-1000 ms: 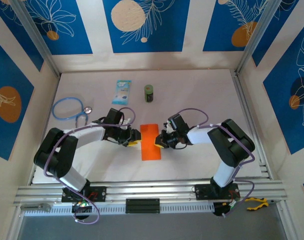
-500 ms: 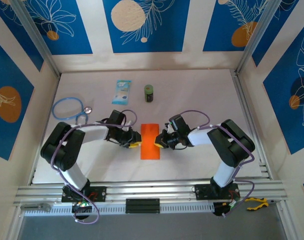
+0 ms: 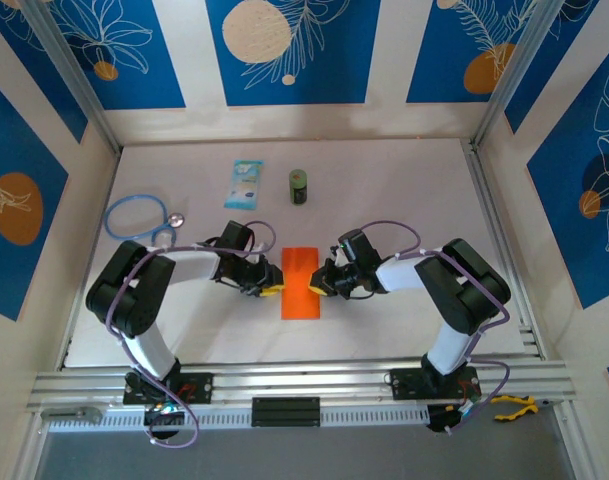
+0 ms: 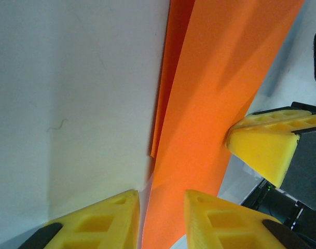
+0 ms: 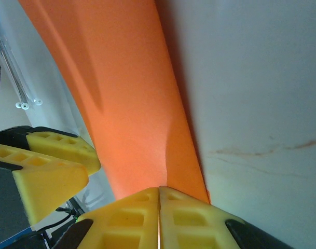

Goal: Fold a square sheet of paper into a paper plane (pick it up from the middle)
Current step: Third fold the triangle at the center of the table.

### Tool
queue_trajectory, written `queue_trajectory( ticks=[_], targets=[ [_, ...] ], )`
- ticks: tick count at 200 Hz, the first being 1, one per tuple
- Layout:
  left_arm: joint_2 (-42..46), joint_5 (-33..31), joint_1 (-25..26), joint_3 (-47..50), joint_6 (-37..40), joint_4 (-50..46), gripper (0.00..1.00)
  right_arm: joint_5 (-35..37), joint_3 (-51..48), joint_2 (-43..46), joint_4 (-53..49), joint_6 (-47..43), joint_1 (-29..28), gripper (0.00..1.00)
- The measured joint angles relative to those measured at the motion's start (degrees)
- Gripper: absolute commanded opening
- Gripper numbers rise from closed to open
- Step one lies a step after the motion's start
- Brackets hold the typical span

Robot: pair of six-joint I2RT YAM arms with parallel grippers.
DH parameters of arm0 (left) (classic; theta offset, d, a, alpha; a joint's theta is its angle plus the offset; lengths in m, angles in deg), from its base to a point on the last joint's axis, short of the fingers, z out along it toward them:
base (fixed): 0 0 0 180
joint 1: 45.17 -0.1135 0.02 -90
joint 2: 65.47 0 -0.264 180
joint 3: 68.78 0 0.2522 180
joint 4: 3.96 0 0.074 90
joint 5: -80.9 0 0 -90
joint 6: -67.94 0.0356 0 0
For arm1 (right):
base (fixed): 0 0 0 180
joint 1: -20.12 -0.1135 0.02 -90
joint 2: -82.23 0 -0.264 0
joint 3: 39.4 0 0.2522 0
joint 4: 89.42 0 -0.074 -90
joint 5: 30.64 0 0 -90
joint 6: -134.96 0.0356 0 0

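Paper sheet (image 3: 302, 284), folded to a strip, lies at the middle of the table (image 3: 404, 200). Right gripper (image 5: 159, 193) pinches its right edge; left gripper (image 4: 161, 202) stands open around the left edge. The left should, I think, close squarely before any lifting, keeping both layers aligned.

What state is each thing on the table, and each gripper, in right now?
orange paper sheet: folded double, lying between the grippers, upper layer bowed up.
left gripper: open, straddling the sheet's near edge.
right gripper: shut on the sheet's opposite edge.
green can: upright.
light-blue packet: lying flat.
stethoscope: lying loose, untouched.
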Motion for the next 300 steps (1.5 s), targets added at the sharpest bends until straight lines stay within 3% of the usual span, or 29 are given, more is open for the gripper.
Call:
queue_trajectory(
  ticks=[188, 239, 300],
  targets=[
    [-1.0, -0.8, 1.7, -0.5, -1.0, 2.1, 0.20, 0.3, -0.3, -0.1, 1.2, 1.1, -0.2, 0.08],
    [-0.8, -1.0, 2.0, -0.4, -1.2, 2.8, 0.31, 0.4, -0.3, -0.1, 1.3, 1.1, -0.3, 0.09],
    [-0.1, -1.0, 2.0, 0.9, -3.0, 6.5, 0.35, 0.4, -0.3, -0.1, 1.4, 1.0, -0.3, 0.08]
  ],
)
